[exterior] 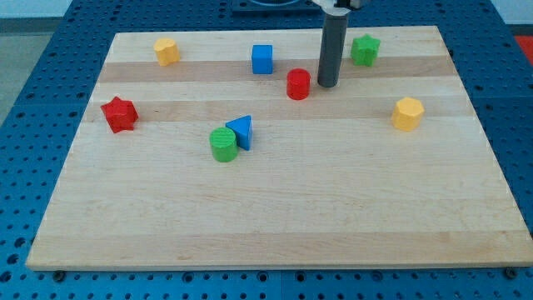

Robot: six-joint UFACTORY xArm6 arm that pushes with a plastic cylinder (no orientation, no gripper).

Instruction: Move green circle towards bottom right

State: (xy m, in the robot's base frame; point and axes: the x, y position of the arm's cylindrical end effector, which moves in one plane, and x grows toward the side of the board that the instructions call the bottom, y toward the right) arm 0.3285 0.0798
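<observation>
The green circle (223, 144) stands left of the board's middle, touching the blue triangle (241, 131) on its upper right. My tip (326, 84) rests on the board near the view's top, just right of the red circle (298, 84), far up and right of the green circle.
A blue cube (262, 59) sits at the top centre, a green star (364, 50) at the top right, a yellow block (166, 51) at the top left, a red star (119, 114) at the left, a yellow hexagon block (407, 113) at the right. The wooden board (275, 217) lies on a blue perforated table.
</observation>
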